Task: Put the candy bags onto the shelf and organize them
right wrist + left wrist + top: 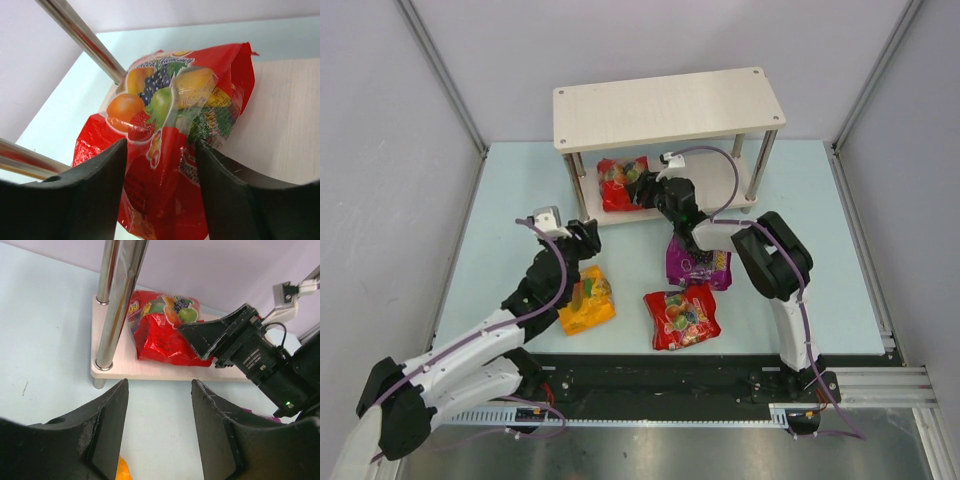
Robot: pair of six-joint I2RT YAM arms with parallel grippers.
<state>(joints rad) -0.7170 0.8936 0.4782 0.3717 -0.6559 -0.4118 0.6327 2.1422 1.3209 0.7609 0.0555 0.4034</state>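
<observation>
Nearest, the right pincer [160,150] is seen parted over one red candy bag [165,100], which is laid, apparently released, on the shelf [670,105], lower board. The left pincer [159,385] is held open and empty. An orange-yellow bag [587,303], a purple bag [698,265] and a second red bag [682,317] are left on the bench [520,200]. No brand can be read.

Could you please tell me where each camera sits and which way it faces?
Top external: above and behind, looking down on the table, shelf, left arm and right arm.
Left wrist: on the left arm, facing the shelf's lower board; left end effector at the bottom, right end effector ahead.
Right wrist: on the right arm, close on the red bag on that board; own fingers at the bottom.
Shared: all three show that red bag.
</observation>
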